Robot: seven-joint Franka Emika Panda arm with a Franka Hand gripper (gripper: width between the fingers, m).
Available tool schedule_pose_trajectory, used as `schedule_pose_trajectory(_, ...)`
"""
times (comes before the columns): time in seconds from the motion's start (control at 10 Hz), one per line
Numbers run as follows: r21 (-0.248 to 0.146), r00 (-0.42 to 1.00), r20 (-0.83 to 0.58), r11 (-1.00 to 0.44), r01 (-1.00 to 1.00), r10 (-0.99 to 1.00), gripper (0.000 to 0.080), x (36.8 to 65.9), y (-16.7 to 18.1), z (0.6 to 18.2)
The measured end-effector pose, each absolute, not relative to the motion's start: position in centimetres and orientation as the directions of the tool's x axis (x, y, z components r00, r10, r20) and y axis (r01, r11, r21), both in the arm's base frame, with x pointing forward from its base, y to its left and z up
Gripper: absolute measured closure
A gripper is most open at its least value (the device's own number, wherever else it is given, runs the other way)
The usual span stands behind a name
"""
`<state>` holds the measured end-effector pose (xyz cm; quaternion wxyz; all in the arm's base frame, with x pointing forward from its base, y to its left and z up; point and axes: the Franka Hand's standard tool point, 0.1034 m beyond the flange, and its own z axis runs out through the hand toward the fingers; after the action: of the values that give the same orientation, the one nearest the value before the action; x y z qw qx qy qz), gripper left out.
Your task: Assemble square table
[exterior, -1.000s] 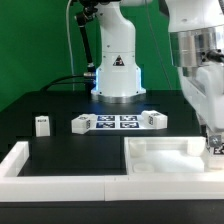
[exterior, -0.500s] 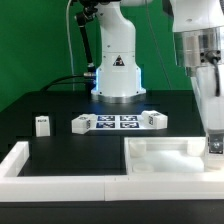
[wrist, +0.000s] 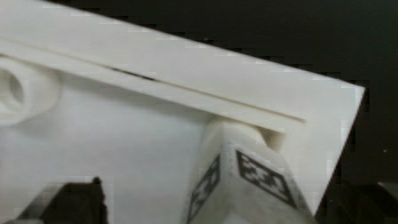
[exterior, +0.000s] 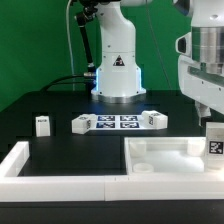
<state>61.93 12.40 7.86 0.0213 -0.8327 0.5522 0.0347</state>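
Observation:
The square table top (exterior: 165,160), a white tray with a raised rim, lies at the front on the exterior view's right. A white tagged leg (exterior: 214,141) stands upright in its near right corner. My gripper (exterior: 207,115) hangs just above that leg, open and holding nothing. In the wrist view the leg (wrist: 249,175) rises between my two dark fingers (wrist: 71,200), which stand wide apart and clear of it. The top's rim (wrist: 196,75) and a round corner socket (wrist: 18,90) also show there.
One loose leg (exterior: 42,125) stands on the exterior view's left. Two more legs (exterior: 82,123) (exterior: 152,119) lie at the ends of the marker board (exterior: 118,122). White wall bars (exterior: 20,160) edge the front left. The robot base (exterior: 117,70) stands behind.
My gripper has let go of the leg at the top's right corner and shifted slightly sideways. The leg stays upright in the corner.

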Motion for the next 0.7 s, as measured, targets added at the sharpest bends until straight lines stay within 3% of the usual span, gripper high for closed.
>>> schedule_pose_trajectory(0.2,-0.027,0.54,-0.068,-0.54,-0.841,-0.839,0.0151,62.1,12.5,7.8)
schedule_pose_trajectory(0.3,-0.091,0.633,-0.017,-0.629,-0.772,-0.774,0.0151,62.3,13.3,7.1)
schedule_pose_trajectory(0.4,-0.129,0.693,0.015,-0.689,-0.713,-0.721,0.0151,62.1,13.2,6.5)
schedule_pose_trajectory(0.5,-0.14,0.765,0.042,-0.762,-0.632,-0.642,0.0151,62.3,12.9,6.4)
schedule_pose_trajectory(0.7,-0.119,0.866,0.072,-0.866,-0.486,-0.496,0.0151,62.3,12.7,6.4)
